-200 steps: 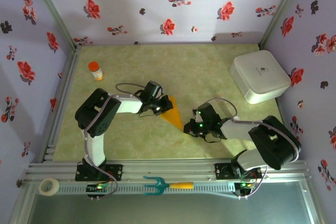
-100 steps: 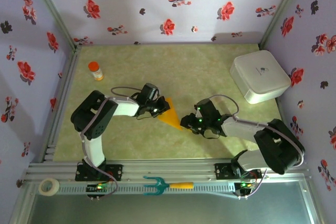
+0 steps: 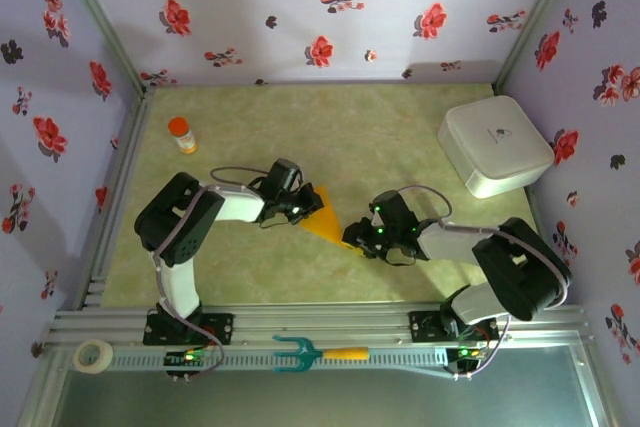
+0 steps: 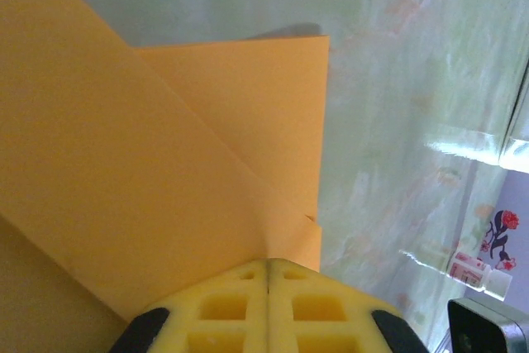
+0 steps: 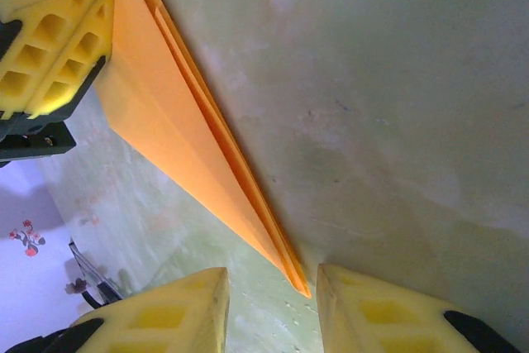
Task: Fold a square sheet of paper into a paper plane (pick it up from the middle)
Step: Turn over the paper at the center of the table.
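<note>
Tip of paper plane (image 5: 186, 159) lies inside parted right gripper (image 5: 271, 285), seemingly untouched.

Top camera: high above, behind arm bases (image 3: 190, 330), looking down over whole surface (image 3: 400, 137). Left wrist camera: very close over folded paper (image 4: 124, 163), left tool (image 4: 266, 270) at frame bottom. Right wrist camera: low, close; shares same paper, left tool upper left.
</note>
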Robot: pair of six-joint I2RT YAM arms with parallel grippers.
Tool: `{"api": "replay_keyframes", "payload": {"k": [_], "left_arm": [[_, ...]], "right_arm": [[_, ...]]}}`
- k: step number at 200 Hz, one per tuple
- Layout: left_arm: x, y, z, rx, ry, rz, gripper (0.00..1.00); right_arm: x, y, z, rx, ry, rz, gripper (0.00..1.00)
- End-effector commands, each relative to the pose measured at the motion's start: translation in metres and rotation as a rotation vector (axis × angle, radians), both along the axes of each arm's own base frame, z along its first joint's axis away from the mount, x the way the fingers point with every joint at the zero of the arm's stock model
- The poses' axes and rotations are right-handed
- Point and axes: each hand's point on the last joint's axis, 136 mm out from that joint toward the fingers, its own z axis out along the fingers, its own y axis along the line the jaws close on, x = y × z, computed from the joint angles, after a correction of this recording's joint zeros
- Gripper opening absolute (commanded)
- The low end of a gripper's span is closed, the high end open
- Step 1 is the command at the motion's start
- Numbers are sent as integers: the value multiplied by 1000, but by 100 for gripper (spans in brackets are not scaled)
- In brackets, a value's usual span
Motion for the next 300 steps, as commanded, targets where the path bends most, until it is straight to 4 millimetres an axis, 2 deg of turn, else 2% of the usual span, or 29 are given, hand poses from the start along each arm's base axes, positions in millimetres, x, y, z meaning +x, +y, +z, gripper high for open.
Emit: {"api": "replay_keyframes", "payload": {"k": [1, 20, 71, 135, 182, 209, 244, 300], "left_arm": [[-2, 10, -8, 15, 26, 32, 0], [-2, 10, -9, 11, 27, 32, 0], [-2, 10, -9, 13, 32, 34, 0], [0, 18, -12, 9, 51, 70, 0], [-1, 17, -14, -11, 70, 81, 0], [-1, 17, -15, -16, 73, 83, 0], [-2, 16, -15, -20, 75, 81, 0], [-2, 15, -14, -23, 74, 77, 0]], "right_arm": [[-1, 3, -1, 24, 15, 5, 31], [0, 6, 1, 43, 8, 10, 29], [0, 2, -1, 17, 9, -1, 33], [-15, -9, 1, -6, 44, -2, 33], [-7, 4, -4, 33, 60, 3, 31], [2, 10, 0, 56, 31, 0, 29], [13, 12, 9, 36, -15, 4, 29], [25, 13, 13, 57, -56, -9, 32]]}}
